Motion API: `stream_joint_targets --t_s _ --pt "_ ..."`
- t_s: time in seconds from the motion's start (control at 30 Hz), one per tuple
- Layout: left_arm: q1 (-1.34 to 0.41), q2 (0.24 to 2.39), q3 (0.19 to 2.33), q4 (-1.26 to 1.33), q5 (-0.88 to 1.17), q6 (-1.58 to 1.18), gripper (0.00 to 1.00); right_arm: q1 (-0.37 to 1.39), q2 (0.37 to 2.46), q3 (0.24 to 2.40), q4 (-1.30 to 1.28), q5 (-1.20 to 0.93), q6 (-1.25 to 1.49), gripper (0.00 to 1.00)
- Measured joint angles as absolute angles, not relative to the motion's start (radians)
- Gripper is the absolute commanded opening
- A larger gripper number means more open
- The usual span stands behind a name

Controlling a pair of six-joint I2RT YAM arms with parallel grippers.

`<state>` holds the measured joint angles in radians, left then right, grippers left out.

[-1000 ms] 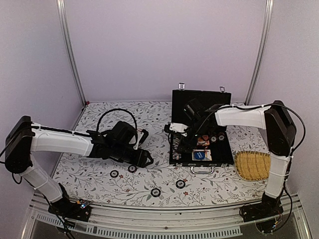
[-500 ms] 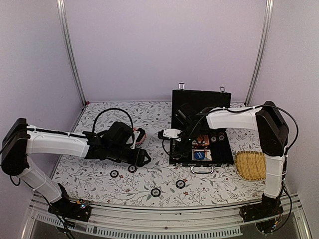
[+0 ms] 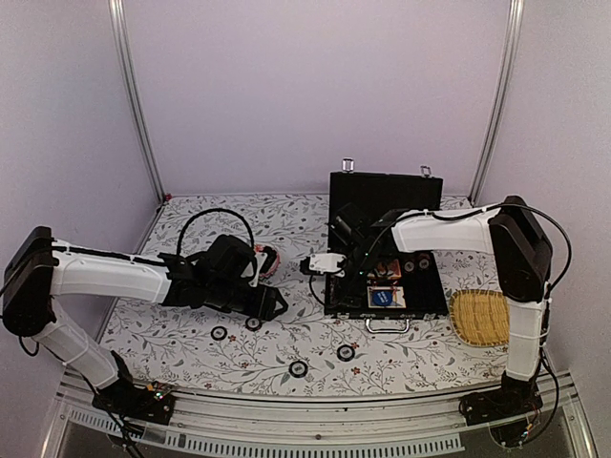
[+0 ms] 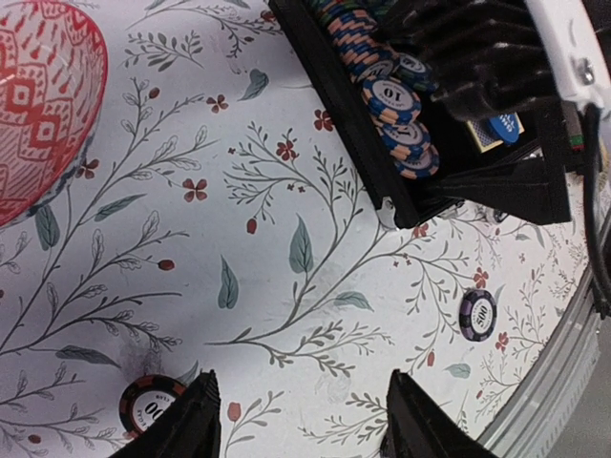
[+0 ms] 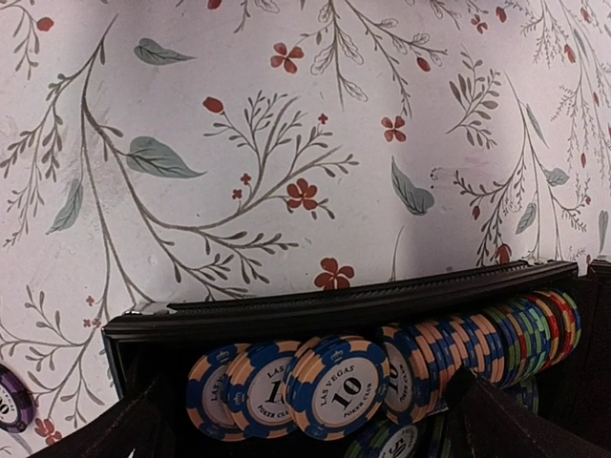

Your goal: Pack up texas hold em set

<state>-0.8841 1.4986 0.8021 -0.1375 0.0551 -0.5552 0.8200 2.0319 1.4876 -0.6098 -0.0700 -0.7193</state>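
At the desk's (image 3: 191, 358) near edge, four loose chips (image 3: 298, 367) are seen; behind them the left hand (image 4: 301, 420) is held spread and empty above the desk; the right hand (image 5: 315, 425), also spread, is held over the chip row (image 5: 334, 386) in the open case (image 3: 385, 191).

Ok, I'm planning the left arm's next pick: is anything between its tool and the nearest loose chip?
Nothing visible. The left tool is open above bare tablecloth, and the chip lies just beside one finger. The patterned dome sits well off to the side.
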Motion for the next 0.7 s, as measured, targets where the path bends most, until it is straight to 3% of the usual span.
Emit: stream_joint_targets --t_s 0.43,0.7 --pt "-0.884 1.499 0.802 -0.13 0.036 -0.556 0.59 0.87 2.032 1.422 -0.478 0.22 -0.767 1.0" --pt "-0.884 1.499 0.802 -0.116 0.036 -0.556 0.59 0.836 2.032 1.436 -0.459 0.254 -0.751 0.97"
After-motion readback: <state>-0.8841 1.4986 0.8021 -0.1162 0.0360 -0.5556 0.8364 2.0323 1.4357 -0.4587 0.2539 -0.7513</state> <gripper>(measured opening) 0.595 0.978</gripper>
